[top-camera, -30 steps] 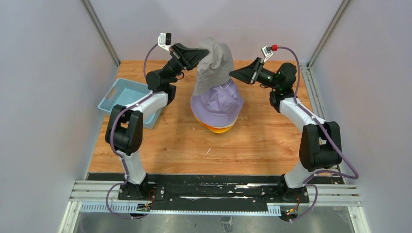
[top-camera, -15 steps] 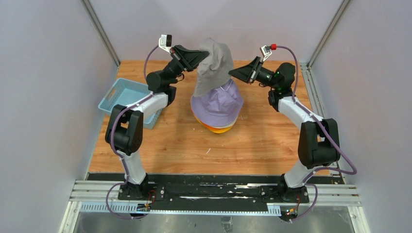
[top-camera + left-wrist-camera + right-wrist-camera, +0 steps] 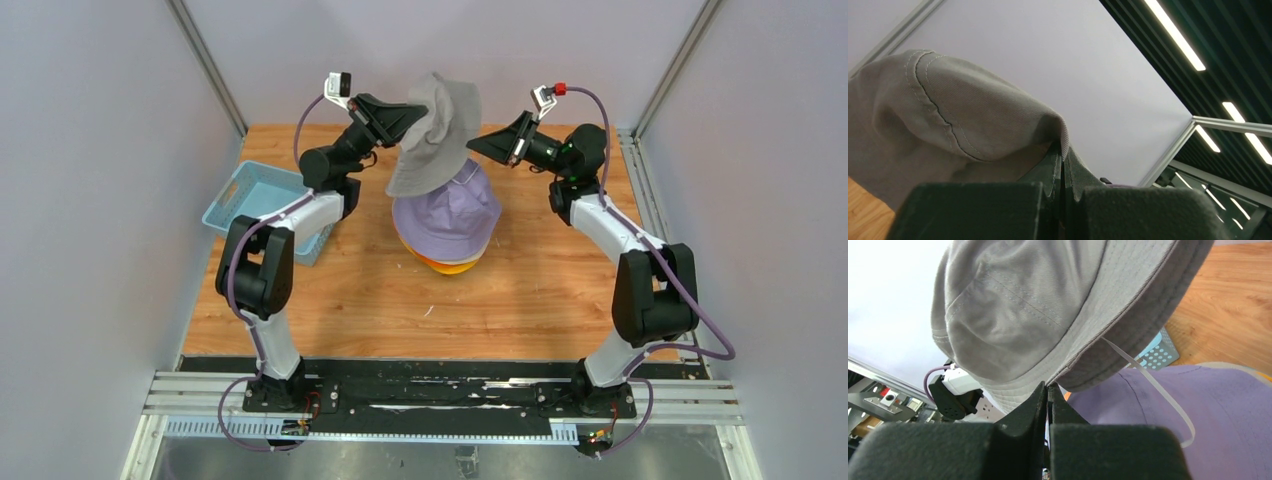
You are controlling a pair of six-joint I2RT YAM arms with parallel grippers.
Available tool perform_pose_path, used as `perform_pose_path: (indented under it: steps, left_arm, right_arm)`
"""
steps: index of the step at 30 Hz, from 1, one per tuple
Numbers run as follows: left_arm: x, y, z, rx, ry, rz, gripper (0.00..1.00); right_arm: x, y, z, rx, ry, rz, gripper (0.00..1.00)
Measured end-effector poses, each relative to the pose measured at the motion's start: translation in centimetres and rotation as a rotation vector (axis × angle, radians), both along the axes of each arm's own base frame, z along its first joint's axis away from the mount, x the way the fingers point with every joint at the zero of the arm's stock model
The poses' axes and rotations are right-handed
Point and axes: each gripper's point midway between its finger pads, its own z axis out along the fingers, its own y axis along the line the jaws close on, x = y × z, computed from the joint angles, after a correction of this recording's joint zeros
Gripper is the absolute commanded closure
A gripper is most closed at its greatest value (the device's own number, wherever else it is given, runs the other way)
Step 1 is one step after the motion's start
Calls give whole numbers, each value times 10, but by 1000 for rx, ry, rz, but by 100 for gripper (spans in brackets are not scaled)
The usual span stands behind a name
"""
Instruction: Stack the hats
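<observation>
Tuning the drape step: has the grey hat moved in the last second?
Yes. The grey hat has spread wider, its lower brim swinging left toward the blue basket, still above the lavender hat.

Grey hat hangs tilted, brim spread, above the lavender hat.

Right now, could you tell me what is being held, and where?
The grey hat, pinched at its crown by the left gripper and at its brim by the right gripper.

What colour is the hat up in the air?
The hat is grey; the right wrist view shows it best.
</observation>
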Motion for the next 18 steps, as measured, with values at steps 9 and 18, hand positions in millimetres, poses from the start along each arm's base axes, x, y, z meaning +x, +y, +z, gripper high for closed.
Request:
perform_pose_path:
  steps: [9,18]
  left_arm:
    - [41,44,-14,85,96,174,99]
    - [38,67,-4,269,116,356,98]
  right_arm:
    - [1,5,43,-13,-68,0,100]
    - [-19,46,77,-27,-141,85,99]
